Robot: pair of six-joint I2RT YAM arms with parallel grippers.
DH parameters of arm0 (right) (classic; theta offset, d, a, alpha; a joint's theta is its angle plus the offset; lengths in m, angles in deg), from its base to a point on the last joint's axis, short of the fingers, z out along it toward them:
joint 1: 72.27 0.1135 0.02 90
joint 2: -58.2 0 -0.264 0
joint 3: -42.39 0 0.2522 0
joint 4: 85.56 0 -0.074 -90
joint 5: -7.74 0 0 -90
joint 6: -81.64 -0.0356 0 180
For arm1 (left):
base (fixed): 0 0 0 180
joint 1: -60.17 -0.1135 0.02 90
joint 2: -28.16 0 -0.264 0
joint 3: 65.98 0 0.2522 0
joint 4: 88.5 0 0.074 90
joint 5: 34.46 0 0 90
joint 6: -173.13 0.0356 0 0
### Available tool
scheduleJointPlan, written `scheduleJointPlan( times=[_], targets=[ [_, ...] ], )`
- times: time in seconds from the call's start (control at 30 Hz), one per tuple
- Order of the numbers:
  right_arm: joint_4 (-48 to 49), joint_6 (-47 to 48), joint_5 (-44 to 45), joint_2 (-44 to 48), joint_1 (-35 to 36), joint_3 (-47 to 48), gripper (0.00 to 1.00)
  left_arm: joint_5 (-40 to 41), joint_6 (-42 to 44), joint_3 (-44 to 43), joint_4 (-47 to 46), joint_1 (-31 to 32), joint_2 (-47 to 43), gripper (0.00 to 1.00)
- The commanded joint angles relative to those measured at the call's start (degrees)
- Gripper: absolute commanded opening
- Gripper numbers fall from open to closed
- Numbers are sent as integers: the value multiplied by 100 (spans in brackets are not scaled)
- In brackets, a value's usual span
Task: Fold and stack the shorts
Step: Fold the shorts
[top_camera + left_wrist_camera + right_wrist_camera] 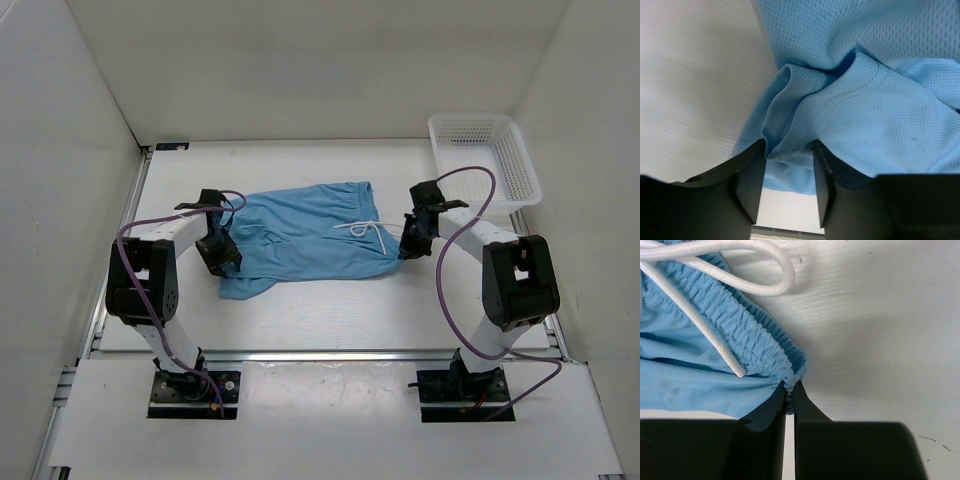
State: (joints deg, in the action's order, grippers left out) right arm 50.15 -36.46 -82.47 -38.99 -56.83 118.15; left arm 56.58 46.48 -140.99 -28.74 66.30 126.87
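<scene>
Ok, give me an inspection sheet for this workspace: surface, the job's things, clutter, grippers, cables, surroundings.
Surface: white table, with a few small dark marks in the right wrist view.
Job's things: light blue shorts lying unfolded mid-table, waistband to the right, white drawstring loose.
Clutter: white mesh basket at the far right corner.
Grippers: left gripper has its jaws apart astride a bunched fold at the leg end; right gripper is pinched shut on the waistband corner.
Cables: purple cables loop off each arm.
Surroundings: white walls on three sides; metal rail along the near edge.
</scene>
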Motion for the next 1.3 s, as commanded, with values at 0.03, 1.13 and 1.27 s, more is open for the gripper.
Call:
scheduleJointPlan(
  times=[0.03,1.13,1.27],
  targets=[
    [-156,68,21,156,-15,93,0,116,17,-27,-109,11,-265,48],
    [-2080,173,531,2334,-15,2412,0,10,-474,-3973,1930,-692,-3155,10],
    [-2493,173,531,3186,-15,2878,0,-95,-738,-4412,1851,-692,-3727,10]
  ],
)
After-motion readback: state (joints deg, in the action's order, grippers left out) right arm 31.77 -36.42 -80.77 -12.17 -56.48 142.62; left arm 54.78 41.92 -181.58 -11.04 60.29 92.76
